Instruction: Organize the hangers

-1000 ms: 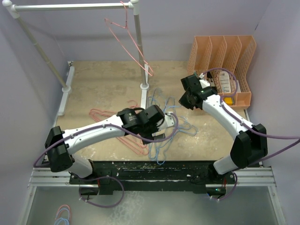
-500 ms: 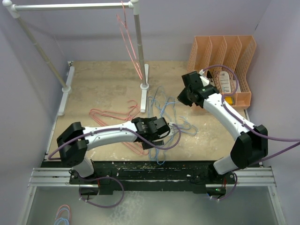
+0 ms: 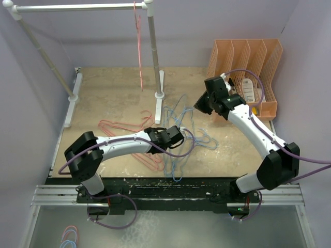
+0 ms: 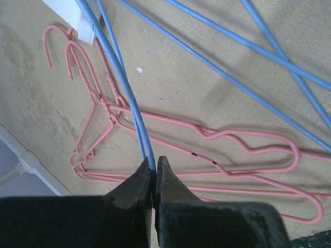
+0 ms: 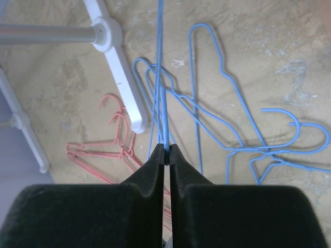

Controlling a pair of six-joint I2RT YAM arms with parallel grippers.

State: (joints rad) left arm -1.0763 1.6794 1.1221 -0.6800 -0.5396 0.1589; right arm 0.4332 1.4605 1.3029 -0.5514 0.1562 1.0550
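Several light blue hangers (image 3: 182, 120) lie tangled mid-table, right of the rack's foot. My left gripper (image 3: 179, 134) is low over them and shut on a blue hanger's wire (image 4: 121, 77), which runs out from between its tips (image 4: 154, 165). My right gripper (image 3: 200, 106) is shut on a blue wire (image 5: 161, 77) rising straight from its tips (image 5: 166, 148). Whether both hold the same hanger I cannot tell. Pink hangers (image 3: 120, 128) lie flat to the left, also in the left wrist view (image 4: 217, 142). One pink hanger (image 3: 139, 46) hangs from the rack's bar.
The white pole rack (image 3: 152, 46) stands at the back left, its foot (image 5: 121, 77) beside the blue pile. An orange slotted file holder (image 3: 243, 57) sits at the back right, just behind my right arm. Purple walls close in both sides.
My left gripper came down over the blue pile and shut on a blue wire. The pink hanger on the bar swung round to hang edge-on. My right gripper shifted slightly, still gripping.
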